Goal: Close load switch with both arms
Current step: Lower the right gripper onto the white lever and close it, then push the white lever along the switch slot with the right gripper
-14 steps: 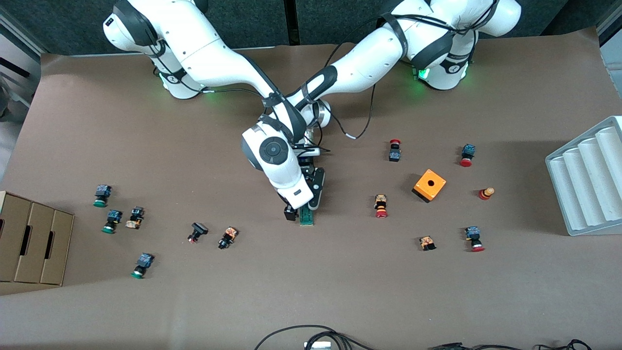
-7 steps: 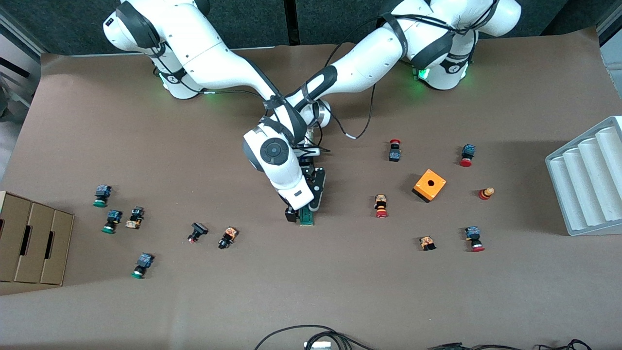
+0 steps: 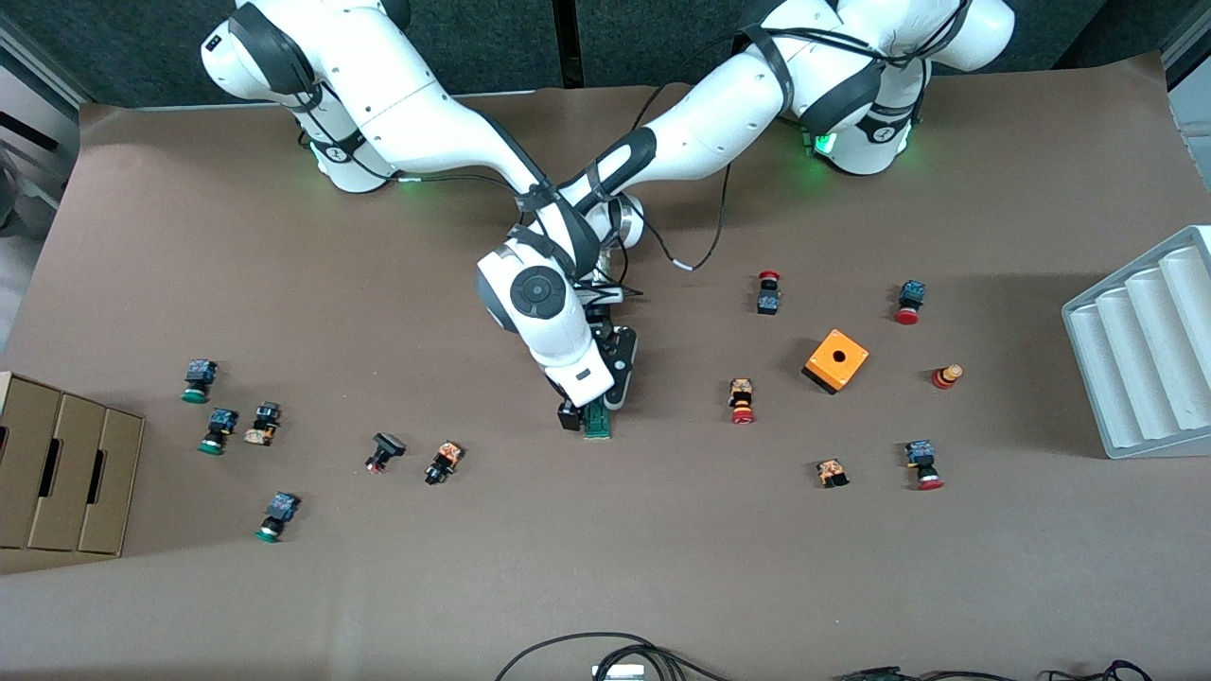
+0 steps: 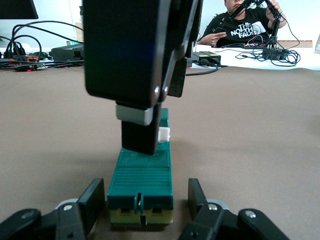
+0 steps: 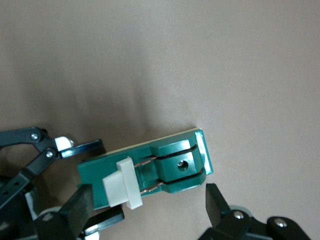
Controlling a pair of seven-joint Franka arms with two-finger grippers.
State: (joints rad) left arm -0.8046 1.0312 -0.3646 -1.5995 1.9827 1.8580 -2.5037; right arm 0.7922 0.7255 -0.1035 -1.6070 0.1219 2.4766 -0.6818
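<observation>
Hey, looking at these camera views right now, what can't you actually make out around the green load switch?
1. Front view: the right tool and left tool cover most of the load switch.
2. Left wrist view: the right tool's finger hides part of the white tab, so contact there is unclear.
3. Right wrist view: the left tool's body is cut off by the picture's edge.

load switch [image 3: 597,422] — mostly hidden under both arms; cardboard box [image 3: 57,473] cut off by edge

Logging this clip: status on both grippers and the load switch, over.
Left gripper open around load switch, mid-table. Right gripper open, one finger against its white tab. Nothing in the way.
</observation>
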